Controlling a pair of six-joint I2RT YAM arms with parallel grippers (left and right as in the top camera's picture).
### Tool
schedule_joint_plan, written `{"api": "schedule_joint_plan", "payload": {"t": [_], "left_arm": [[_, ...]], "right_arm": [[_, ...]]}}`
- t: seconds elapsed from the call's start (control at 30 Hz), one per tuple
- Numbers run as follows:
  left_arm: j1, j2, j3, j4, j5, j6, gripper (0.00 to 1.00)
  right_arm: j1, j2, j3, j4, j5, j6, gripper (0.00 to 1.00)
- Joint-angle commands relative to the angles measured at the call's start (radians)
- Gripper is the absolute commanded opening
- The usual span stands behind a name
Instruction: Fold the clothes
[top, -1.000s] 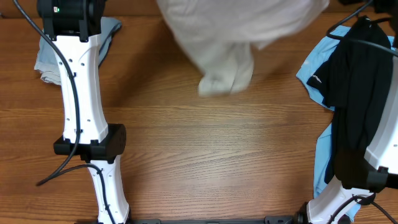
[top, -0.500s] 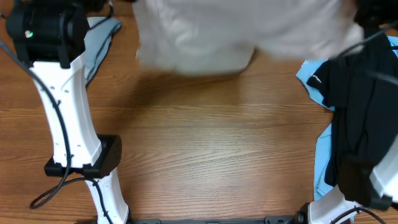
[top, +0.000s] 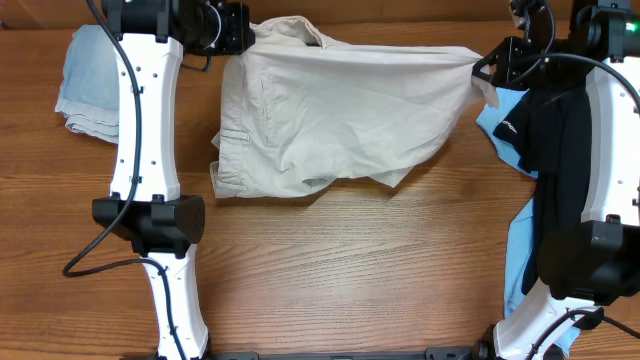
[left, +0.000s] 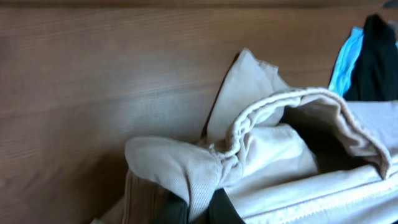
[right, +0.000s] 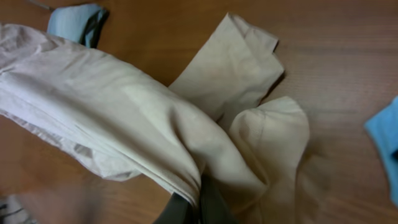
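Observation:
The beige garment (top: 340, 115) is stretched out across the far half of the table between my two grippers, its lower part draped on the wood. My left gripper (top: 240, 28) is shut on its far left corner, seen pinched between the dark fingers in the left wrist view (left: 200, 208). My right gripper (top: 482, 68) is shut on its far right corner; the right wrist view shows the folded cloth (right: 155, 130) clamped in the fingers (right: 200, 208). A pocket and hem show at the garment's left edge (top: 232, 160).
A faded light-blue denim piece (top: 88, 85) lies at the far left behind my left arm. A black top (top: 565, 150) over a sky-blue top (top: 500, 125) lies along the right edge under my right arm. Bare wood (top: 350, 270) lies in front of the garment.
The garment was a blurred bunch at the far edge; it now hangs spread wide between both grippers. Both arms have moved down toward the table.

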Motion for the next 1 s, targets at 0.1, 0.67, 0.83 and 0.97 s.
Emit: {"api": "schedule_joint_plan", "payload": {"t": [0.1, 0.67, 0.83, 0.97], "left_arm": [[0.089, -0.045, 0.027, -0.136, -0.197, 0.057, 0.04], [-0.035, -0.262, -0.326, -0.204, -0.224, 0.061, 0.04], [-0.086, -0.377, -0.583, -0.204, -0.231, 0.043, 0.04], [-0.135, -0.42, -0.766, -0.203, -0.231, 0.043, 0.04]], "right_arm": [[-0.063, -0.09, 0.008, -0.126, 0.126, -0.001, 0.04], [-0.053, -0.606, -0.456, -0.071, 0.259, 0.185, 0.04], [-0.053, -0.833, -0.822, 0.077, 0.319, 0.284, 0.05], [-0.053, -0.919, -1.007, 0.108, 0.318, 0.294, 0.55]]}}
